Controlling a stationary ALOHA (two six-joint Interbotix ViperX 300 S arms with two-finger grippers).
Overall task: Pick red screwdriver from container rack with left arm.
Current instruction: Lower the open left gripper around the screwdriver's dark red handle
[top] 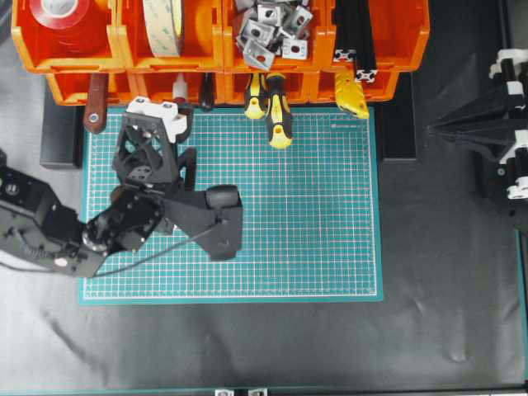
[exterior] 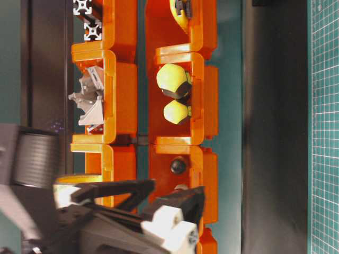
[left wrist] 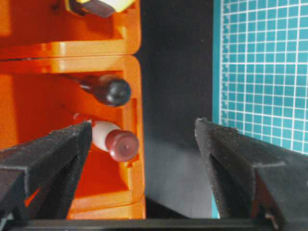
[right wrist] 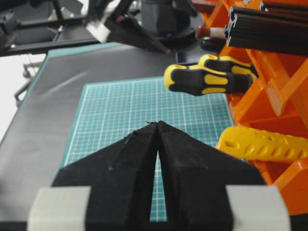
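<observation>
Spread left fingers [left wrist: 57, 154], red screwdriver [left wrist: 115, 142] between

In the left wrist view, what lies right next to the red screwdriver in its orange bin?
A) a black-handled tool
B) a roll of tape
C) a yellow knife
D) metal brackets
A: a black-handled tool sits just above the red screwdriver in the same bin.

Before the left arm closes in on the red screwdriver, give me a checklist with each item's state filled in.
1. Left tool open: ok.
2. Small red screwdriver with white band and dark-red cap in sight, in the lower orange plastic bin: ok.
3. Cap centred between the fingers: not ok, it sits near the left one.
4. Black round-capped handle beside it outside the gap: ok.
5. Right tool shut, away from the rack: ok.
6. Shaft free inside the bin: cannot tell.
</observation>
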